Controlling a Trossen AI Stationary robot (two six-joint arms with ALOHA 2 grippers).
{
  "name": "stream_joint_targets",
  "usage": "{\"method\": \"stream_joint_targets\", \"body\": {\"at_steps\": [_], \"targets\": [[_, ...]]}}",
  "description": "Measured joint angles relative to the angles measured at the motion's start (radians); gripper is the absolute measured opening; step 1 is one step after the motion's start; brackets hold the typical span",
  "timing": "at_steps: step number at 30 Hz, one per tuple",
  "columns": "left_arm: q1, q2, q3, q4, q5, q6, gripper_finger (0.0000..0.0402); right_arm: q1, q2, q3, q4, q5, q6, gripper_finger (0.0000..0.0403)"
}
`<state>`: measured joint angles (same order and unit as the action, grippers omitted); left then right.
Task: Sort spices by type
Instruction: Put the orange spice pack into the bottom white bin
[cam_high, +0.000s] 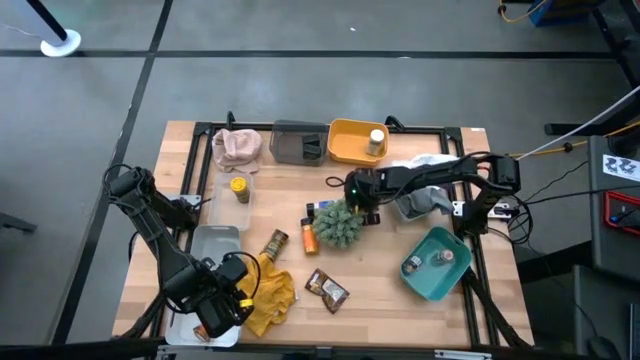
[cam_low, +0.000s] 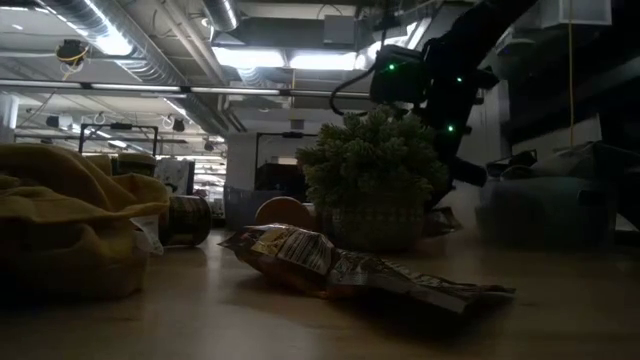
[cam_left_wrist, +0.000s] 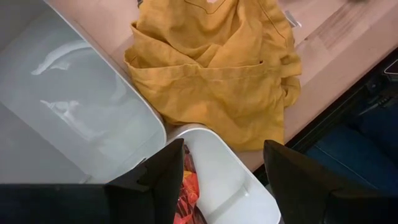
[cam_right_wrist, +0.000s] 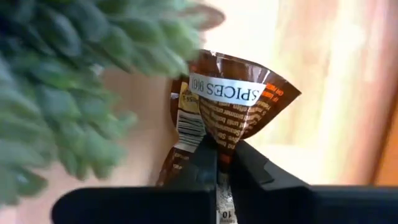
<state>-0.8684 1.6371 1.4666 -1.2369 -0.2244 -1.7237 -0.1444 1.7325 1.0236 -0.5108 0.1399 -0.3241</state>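
My right gripper (cam_right_wrist: 225, 157) is shut on a glossy brown-orange packet (cam_right_wrist: 230, 106) printed "SPICES", right beside the green spiky plant ball (cam_high: 338, 225). In the high view this gripper (cam_high: 362, 203) sits mid-table. My left gripper (cam_left_wrist: 224, 149) hangs open over a white tray (cam_left_wrist: 217, 168) at the near left corner; a red-orange packet (cam_left_wrist: 188, 190) lies in that tray. Another packet (cam_high: 327, 290) lies flat on the table. A brown bottle (cam_high: 275, 243) and an orange bottle (cam_high: 308, 238) are left of the plant. A yellow-lidded jar (cam_high: 239, 187) stands in a clear container. My right gripper pinches the packet between its two fingers at its crumpled, narrowed middle (cam_right_wrist: 221, 144). Part of the packet fans out beyond the fingertips (cam_right_wrist: 208, 158). The arm reaches in from the table's right side. I cannot tell whether the packet is clear of the table.
A yellow bin (cam_high: 352, 140) holds a white-capped jar (cam_high: 376, 139). Beside it are a grey bin (cam_high: 298, 143) and a pink cloth (cam_high: 237, 147). A teal bowl (cam_high: 420, 278) holds a jar. The mustard cloth (cam_high: 270, 290) lies by the left gripper, and a black-capped container lies by the plant.
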Motion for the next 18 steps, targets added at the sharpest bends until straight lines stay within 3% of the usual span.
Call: {"method": "stream_joint_targets", "body": {"at_steps": [9,18], "targets": [[0.0,0.0,0.0,0.0,-0.034,-0.004,0.0203,0.0,0.0,0.096,-0.147,0.132,-0.032,0.0059],[0.062,0.0,0.0,-0.004,-0.21,0.058,0.0203,0.0,-0.002,0.271,-0.285,0.218,-0.078,0.0019]]}}
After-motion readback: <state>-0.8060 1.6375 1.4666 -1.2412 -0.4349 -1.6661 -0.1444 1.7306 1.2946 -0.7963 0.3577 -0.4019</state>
